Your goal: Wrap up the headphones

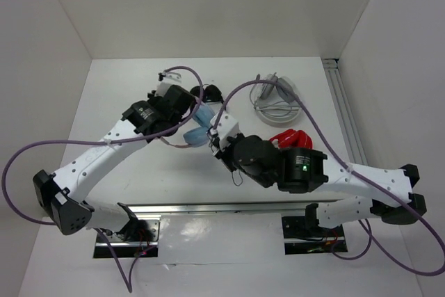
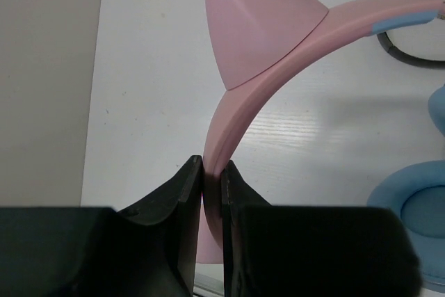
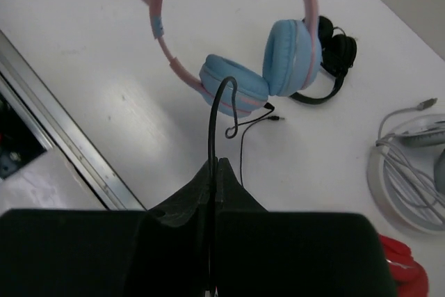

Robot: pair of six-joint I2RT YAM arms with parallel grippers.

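Note:
The headphones (image 3: 233,85) hang above the white table: pink cat-eared headband (image 2: 257,102), two light blue ear cups (image 1: 200,126) and a thin black cable (image 3: 212,126). My left gripper (image 2: 212,172) is shut on the headband just below a cat ear (image 2: 257,26); in the top view it (image 1: 172,124) sits left of the cups. My right gripper (image 3: 214,166) is shut on the cable, which rises from the fingertips and loops beside the near cup. In the top view it (image 1: 219,144) is just right of the cups. The cable's plug (image 3: 276,117) hangs loose.
A small all-black pair (image 3: 337,53) lies behind the cups, also in the top view (image 1: 212,92). A red pair (image 1: 286,138) lies by the right arm. A white dish (image 1: 277,102) holds grey cables. A metal rail (image 1: 208,208) runs along the near edge.

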